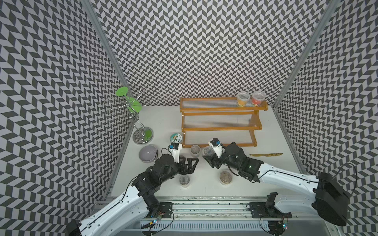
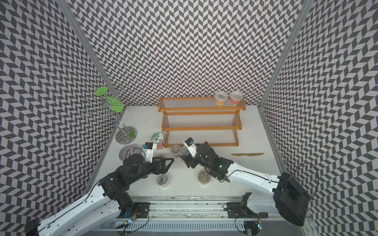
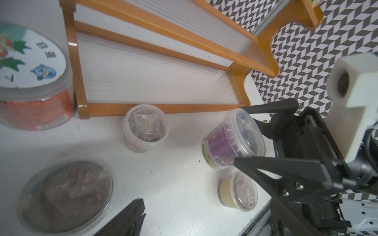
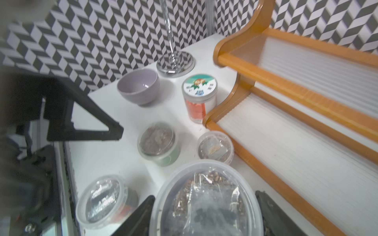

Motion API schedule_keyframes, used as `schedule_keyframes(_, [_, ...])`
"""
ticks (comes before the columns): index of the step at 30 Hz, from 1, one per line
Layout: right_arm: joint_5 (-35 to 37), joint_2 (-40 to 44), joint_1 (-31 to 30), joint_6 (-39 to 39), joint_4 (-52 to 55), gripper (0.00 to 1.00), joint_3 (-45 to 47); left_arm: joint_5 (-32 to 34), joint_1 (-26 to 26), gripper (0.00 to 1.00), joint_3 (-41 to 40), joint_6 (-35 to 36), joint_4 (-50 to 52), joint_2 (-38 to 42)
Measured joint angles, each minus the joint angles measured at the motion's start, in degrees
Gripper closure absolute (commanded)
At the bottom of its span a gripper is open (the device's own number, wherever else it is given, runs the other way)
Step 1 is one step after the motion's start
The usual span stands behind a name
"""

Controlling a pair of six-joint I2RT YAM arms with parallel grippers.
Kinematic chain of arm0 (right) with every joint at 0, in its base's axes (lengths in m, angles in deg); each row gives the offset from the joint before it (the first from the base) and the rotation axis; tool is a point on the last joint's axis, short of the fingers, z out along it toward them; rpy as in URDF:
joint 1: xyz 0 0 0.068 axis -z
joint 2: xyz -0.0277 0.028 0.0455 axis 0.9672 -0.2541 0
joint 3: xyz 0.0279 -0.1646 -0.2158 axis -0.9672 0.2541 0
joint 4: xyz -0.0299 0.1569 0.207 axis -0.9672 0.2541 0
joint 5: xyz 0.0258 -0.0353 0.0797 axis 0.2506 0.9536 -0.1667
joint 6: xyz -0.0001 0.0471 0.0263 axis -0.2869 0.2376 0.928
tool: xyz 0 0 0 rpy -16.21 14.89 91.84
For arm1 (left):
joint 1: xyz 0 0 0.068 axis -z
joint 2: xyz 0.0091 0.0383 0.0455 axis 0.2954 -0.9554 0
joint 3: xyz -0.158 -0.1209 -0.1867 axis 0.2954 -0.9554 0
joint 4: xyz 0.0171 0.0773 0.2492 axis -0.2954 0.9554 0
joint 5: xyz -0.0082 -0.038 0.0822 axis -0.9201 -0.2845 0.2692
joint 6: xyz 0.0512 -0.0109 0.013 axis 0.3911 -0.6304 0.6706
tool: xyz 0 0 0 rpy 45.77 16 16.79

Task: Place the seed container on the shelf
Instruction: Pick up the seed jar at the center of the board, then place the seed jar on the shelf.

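Before the shelf [image 1: 221, 129], at desk [image 1: 270, 132] centre, right tool [image 3: 239, 134] clamps the tilted seed container [image 3: 229, 141]. Judged light, slick, thin-walled: hold sides below rim. Left tool [image 1: 193, 163] wide, empty.

Bright, even light; wrist views blur near edges
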Motion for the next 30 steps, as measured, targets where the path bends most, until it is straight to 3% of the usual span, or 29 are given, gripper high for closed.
schedule_keyframes(6, [1.7,0.5,0.8,3.5,10.7,0.24,-8.7,-0.2,0.0,0.01,-0.3,13.9,-9.5,-2.1])
schedule_keyframes(12, [3.8,1.6,1.6,5.0,17.3,0.25,-13.2,-0.9,0.0,0.02,-3.7,23.1,-21.4,-3.6])
schedule_keyframes(30, [8.5,1.8,2.1,6.0,23.7,0.26,-14.6,0.4,0.0,0.02,-6.1,24.0,-27.8,-6.8])
